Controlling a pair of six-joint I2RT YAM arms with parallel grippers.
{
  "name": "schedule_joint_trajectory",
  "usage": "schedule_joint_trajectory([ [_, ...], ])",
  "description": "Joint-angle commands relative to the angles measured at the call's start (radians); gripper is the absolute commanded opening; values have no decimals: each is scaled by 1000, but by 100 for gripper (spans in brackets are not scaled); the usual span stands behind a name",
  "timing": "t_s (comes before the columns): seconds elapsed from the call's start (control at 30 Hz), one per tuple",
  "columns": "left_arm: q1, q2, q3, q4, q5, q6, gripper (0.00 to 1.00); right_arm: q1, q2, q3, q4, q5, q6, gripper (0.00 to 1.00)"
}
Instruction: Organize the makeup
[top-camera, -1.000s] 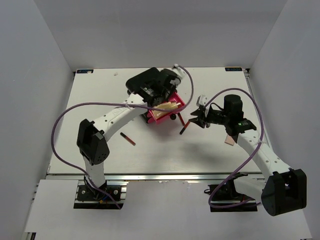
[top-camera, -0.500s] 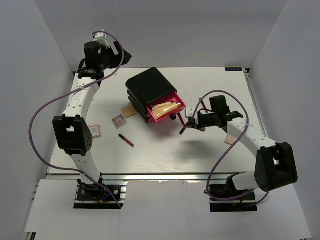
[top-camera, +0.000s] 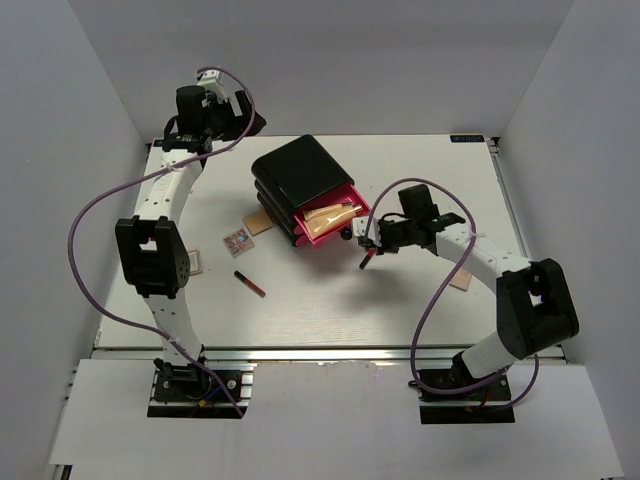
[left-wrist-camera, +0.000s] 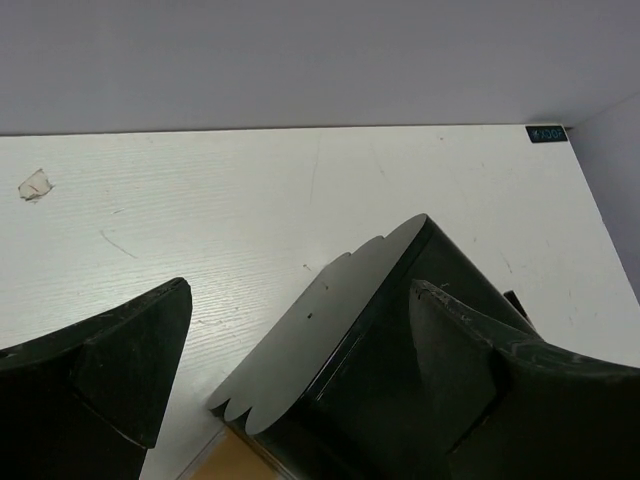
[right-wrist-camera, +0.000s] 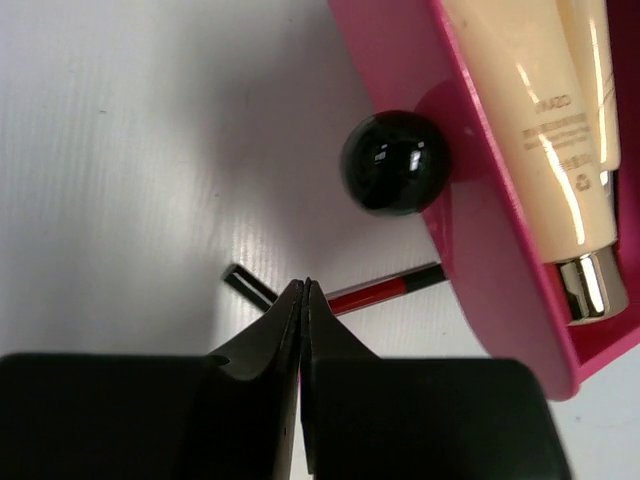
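A black-and-red lipstick (right-wrist-camera: 385, 290) lies on the table by the open pink drawer (right-wrist-camera: 470, 235), one end under the drawer's edge. My right gripper (right-wrist-camera: 303, 287) hovers right over it, shut, pads flat together with nothing between them. In the top view it (top-camera: 372, 240) sits just right of the drawer (top-camera: 362, 212). Two beige tubes (right-wrist-camera: 540, 120) lie in the drawer. Another lipstick (top-camera: 250, 283), a patterned packet (top-camera: 237, 241), a second packet (top-camera: 193, 263) and two tan pieces (top-camera: 262, 222) (top-camera: 460, 280) lie on the table. My left gripper (top-camera: 245, 120) is raised at the back left, open and holding nothing (left-wrist-camera: 300, 290).
The black box (top-camera: 298, 170) stands mid-table at the back, its lid (left-wrist-camera: 320, 330) under my left fingers in the wrist view. A round black knob (right-wrist-camera: 393, 162) sticks out of the drawer front. White walls close in the back and both sides.
My left arm swung from the drawer up to the back left corner and its gripper opened. My right gripper moved left toward the drawer and closed. The lipstick stayed where it was.
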Motion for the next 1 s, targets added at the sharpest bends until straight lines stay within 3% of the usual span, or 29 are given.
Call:
schedule_joint_trajectory([
  [0.0, 4, 36, 26, 3, 87, 38, 98, 12, 27, 67, 43, 20, -34, 3],
  [0.4, -8, 93, -115, 104, 436, -62, 86, 40, 121, 158, 65, 27, -22, 4],
  [0.83, -62, 133, -157, 78, 474, -40, 84, 107, 355, 439, 241, 172, 211, 5],
  [0.97, -67, 133, -160, 71, 459, -36, 84, 129, 417, 522, 280, 218, 314, 11],
])
